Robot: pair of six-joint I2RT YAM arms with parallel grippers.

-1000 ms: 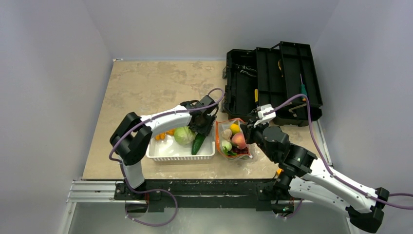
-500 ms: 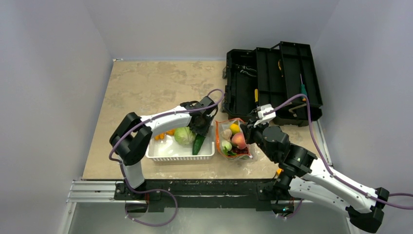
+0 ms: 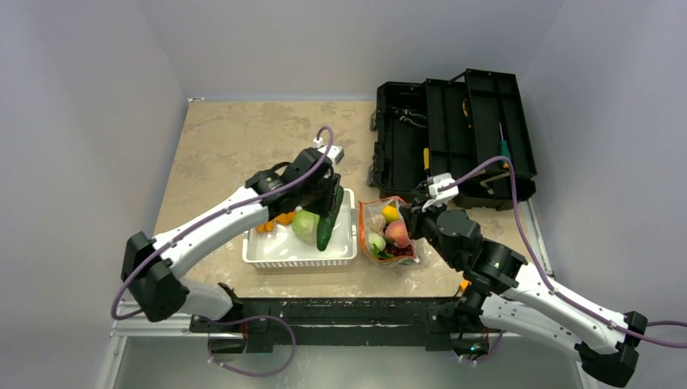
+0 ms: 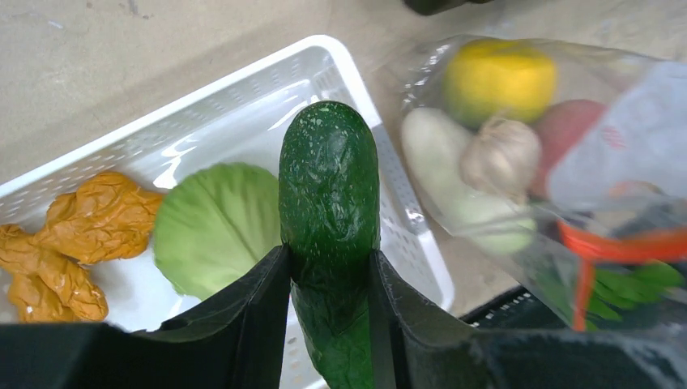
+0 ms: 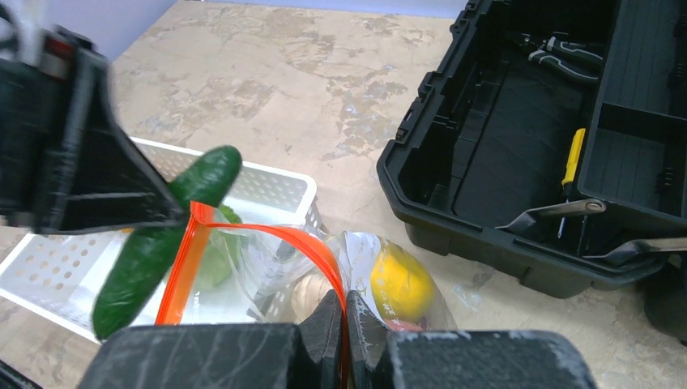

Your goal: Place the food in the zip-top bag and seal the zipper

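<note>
While my left claw (image 4: 328,267) grips the cucumber (image 4: 328,178) above the white basket (image 3: 300,261), I'd swing it right and feed it tip first into the zip-top bag (image 3: 389,235) beside the basket on the bench (image 3: 243,138). My right claw (image 5: 340,316) is clenched on the zipper (image 5: 271,233).

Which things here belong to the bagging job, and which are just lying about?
Job: cucumber in the left fingers, cabbage, orange pieces, zip-top bag with its zipper.
Lying about: white basket, black toolbox, pliers, yellow-handled screwdriver.
</note>
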